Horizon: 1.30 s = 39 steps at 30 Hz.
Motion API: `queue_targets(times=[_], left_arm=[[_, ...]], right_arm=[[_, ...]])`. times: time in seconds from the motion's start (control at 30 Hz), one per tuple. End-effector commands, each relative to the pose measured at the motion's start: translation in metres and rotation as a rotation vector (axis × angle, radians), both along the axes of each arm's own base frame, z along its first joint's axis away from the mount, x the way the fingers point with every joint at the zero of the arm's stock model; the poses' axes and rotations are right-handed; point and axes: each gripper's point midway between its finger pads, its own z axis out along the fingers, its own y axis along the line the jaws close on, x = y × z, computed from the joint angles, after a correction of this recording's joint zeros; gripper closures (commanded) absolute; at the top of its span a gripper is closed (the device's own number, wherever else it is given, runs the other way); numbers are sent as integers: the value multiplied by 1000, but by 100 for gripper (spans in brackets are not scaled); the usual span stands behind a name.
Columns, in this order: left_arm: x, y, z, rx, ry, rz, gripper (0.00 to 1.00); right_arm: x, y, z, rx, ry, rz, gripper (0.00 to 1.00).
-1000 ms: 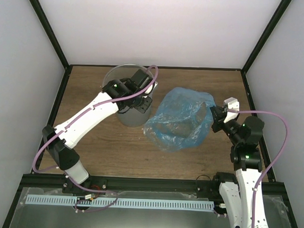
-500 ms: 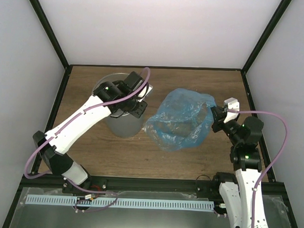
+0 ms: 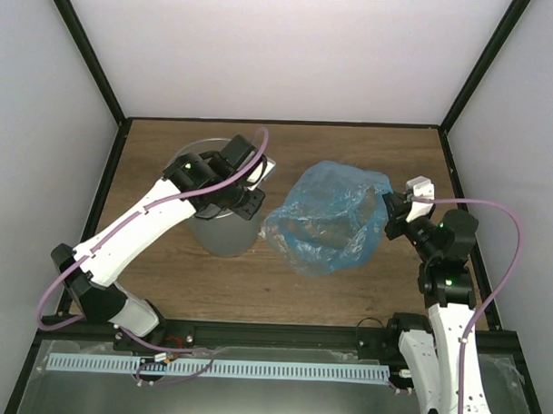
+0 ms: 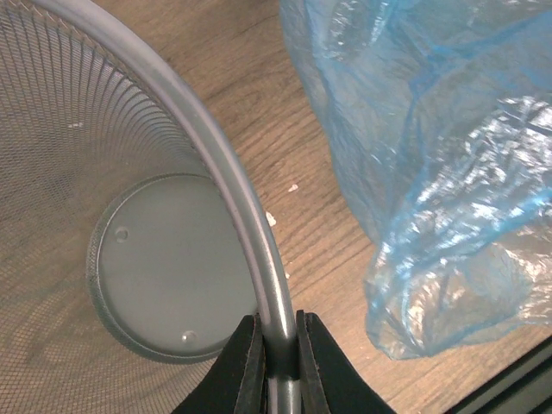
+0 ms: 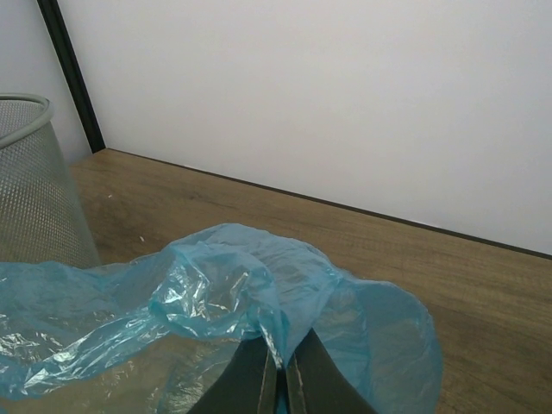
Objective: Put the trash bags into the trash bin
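Over on the left half of the wooden table, the trash bin stands upright, mouth open to the ceiling. It's a grey mesh-walled bucket with a smooth solid rim, and the left wrist view looks straight down past that rim to the round base disc inside. The left gripper is clamped on the bin: one finger sits inside the rim and one outside, with the grey band squeezed tight between them on the side facing the bag.

Now across to the middle of the table, where the trash bag hangs in a puffed, crumpled bunch above the wood, glossy light-blue film full of creases. It hangs outside the bin, just beside the bin's right wall. From the left wrist a strip of bare wood shows between rim and film, though from overhead I can't quite tell whether the bag's left edge brushes the bin lower down.

On the far side of that bunch, the right gripper has the bag. Its two dark fingers are closed together, with a fold of blue film pinched between the tips, at the bag's right-hand end. From that wrist camera the plastic billows away toward the bin, which rises at the left edge of the view.
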Motion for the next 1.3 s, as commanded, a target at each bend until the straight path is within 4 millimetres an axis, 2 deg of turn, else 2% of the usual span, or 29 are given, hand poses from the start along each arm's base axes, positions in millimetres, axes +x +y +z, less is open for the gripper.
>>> queue_targets(times=[0.0, 0.37, 0.57, 0.8, 0.83, 0.93, 1.0, 1.1, 1.27], left_arm=[[-22, -10, 6, -63, 41, -32, 96], [-61, -28, 11, -93, 89, -100, 96], [-96, -67, 12, -150, 125, -240, 94], [-114, -92, -3, -103, 154, -301, 94], [-116, -94, -5, -97, 157, -305, 91], [-113, -96, -4, -93, 143, -299, 71], [-109, -97, 4, -105, 115, -291, 59], [-103, -99, 26, -149, 64, -278, 50], [-86, -109, 57, -238, -69, -241, 40]], right_arm=[[2, -2, 8, -5, -24, -16, 99], [10, -13, 8, -3, -18, -83, 99], [10, -22, 13, -1, -33, -136, 99], [8, -24, 15, 5, -42, -153, 99], [8, -24, 16, 4, -44, -152, 99], [7, -24, 16, 6, -43, -151, 99], [6, -26, 20, 6, -52, -163, 99], [2, -26, 34, -8, -71, -168, 99], [-11, -21, 89, -28, -111, -136, 99]])
